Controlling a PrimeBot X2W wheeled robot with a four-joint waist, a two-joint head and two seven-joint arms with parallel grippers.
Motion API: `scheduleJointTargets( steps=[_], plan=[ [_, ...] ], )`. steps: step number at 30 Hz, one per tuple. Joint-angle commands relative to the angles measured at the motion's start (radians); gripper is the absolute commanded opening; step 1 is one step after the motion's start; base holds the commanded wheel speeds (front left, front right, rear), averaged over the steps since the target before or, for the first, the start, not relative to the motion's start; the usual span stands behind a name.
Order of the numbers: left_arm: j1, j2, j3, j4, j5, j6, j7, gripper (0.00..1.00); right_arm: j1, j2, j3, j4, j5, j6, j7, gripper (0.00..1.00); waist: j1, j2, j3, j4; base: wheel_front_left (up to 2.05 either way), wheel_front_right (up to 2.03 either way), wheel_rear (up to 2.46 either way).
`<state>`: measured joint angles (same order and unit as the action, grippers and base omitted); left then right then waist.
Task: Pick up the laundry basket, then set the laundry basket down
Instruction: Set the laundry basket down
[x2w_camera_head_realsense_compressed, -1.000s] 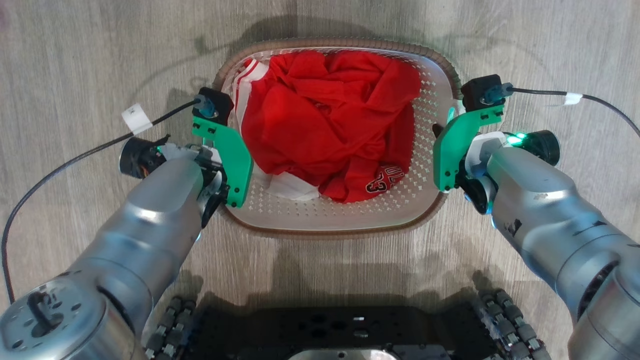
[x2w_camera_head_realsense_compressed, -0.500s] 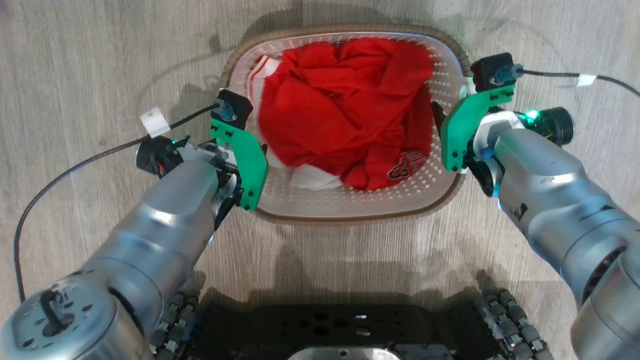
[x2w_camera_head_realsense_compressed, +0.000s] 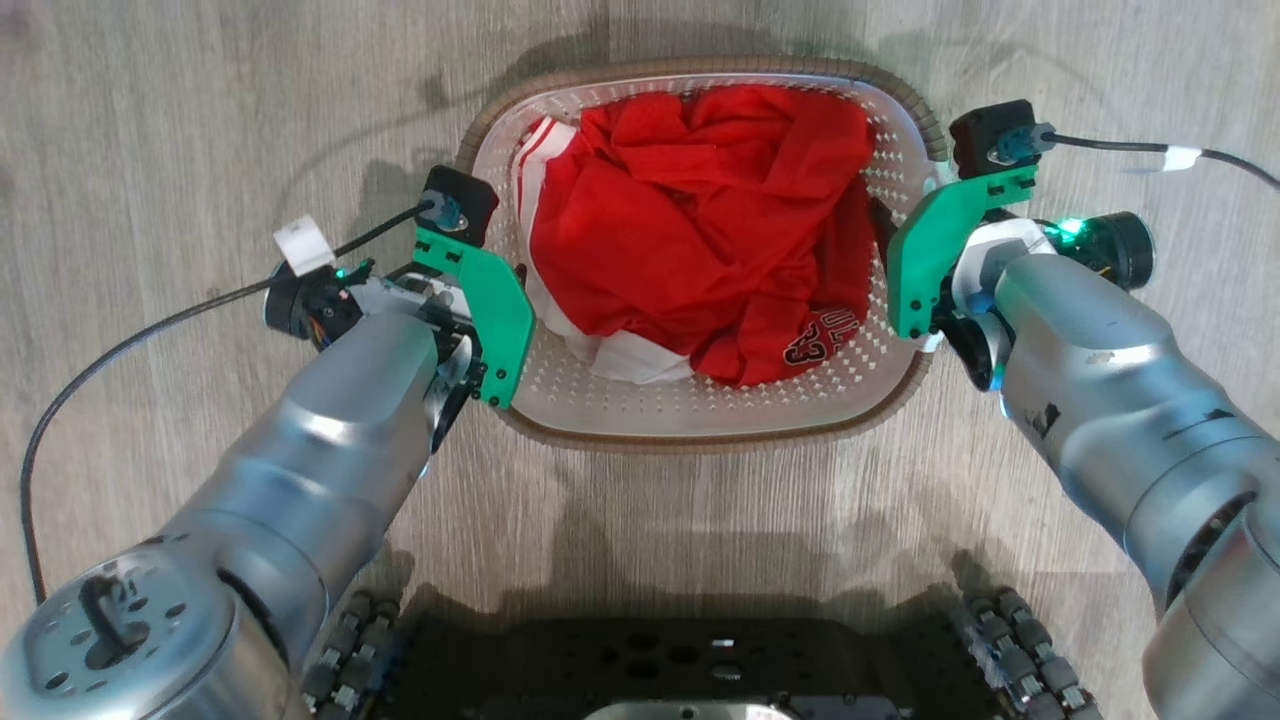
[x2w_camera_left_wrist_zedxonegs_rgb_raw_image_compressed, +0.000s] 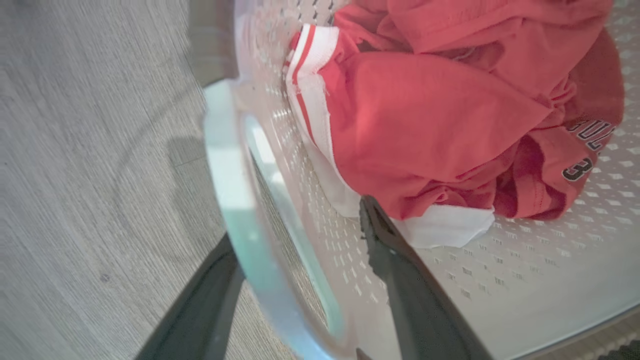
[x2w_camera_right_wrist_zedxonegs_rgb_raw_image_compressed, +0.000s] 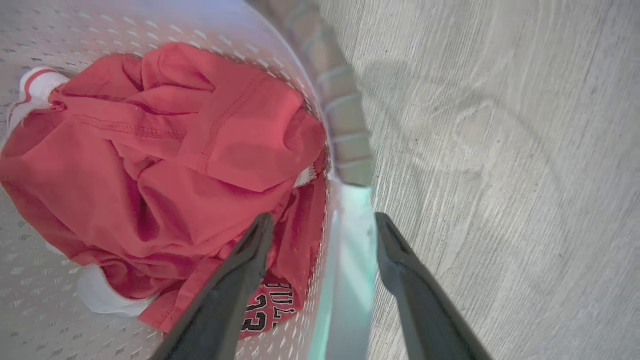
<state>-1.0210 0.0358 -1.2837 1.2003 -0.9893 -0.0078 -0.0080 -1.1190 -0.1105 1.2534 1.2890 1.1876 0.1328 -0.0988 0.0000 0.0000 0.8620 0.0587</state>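
1. Straight ahead, between the two arms: a small rounded-rectangular white plastic laundry basket (x2w_camera_head_realsense_compressed: 660, 412) with perforated walls and a brown woven-look rim, over a pale grey wood-grain floor (x2w_camera_head_realsense_compressed: 150, 120). Impossible to tell whether resting on the boards or raised off them.
2. Open floor on every side: bare boards beyond the far rim, more out past both arms, and a clear strip between the near rim and the black wheeled robot base (x2w_camera_head_realsense_compressed: 700, 650).
3. Lying with the long axis left to right across the head view, short ends toward the arms, open top facing up.
4. Filled through the middle with a crumpled red jersey (x2w_camera_head_realsense_compressed: 690, 220), white striped trim at its left end, black lettering and numerals near the right front. Bare perforated wall along the near side.
5. Straddled at the left short end by the left gripper (x2w_camera_left_wrist_zedxonegs_rgb_raw_image_compressed: 297, 225): one dark finger outside the pale left handle (x2w_camera_left_wrist_zedxonegs_rgb_raw_image_compressed: 225, 165), the other inside against the wall, just beside the jersey's white hem.
6. Straddled likewise at the right short end by the right gripper (x2w_camera_right_wrist_zedxonegs_rgb_raw_image_compressed: 324, 218): outer finger touching the outer edge of the right handle (x2w_camera_right_wrist_zedxonegs_rgb_raw_image_compressed: 350, 270), inner finger down inside, next to the red cloth.
7. Above both ends, green wrist brackets (x2w_camera_head_realsense_compressed: 490, 310); beyond them, black cables (x2w_camera_head_realsense_compressed: 130, 335) trailing out over the floor on either side.
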Motion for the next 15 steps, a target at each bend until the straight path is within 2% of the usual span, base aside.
scheduleJointTargets(
  steps=[1,9,15],
  plan=[
    [0.009,0.014,0.005,-0.002,-0.006,0.010,-0.016,1.00,0.072,-0.006,-0.004,0.001,-0.005,-0.002,-0.005,1.00,0.0000,0.0000,-0.012,0.000,0.00,0.00,0.00],
    [0.033,0.014,0.009,-0.007,-0.030,0.021,-0.043,1.00,0.112,-0.020,-0.024,0.002,-0.004,-0.002,0.008,1.00,0.0000,0.0000,-0.090,0.008,0.00,0.00,0.00],
    [0.086,0.014,0.010,-0.012,-0.047,0.022,-0.074,1.00,0.173,-0.035,-0.040,0.002,-0.008,-0.002,-0.010,1.00,0.0000,0.0000,-0.205,0.014,0.00,0.00,0.00]
  ],
)
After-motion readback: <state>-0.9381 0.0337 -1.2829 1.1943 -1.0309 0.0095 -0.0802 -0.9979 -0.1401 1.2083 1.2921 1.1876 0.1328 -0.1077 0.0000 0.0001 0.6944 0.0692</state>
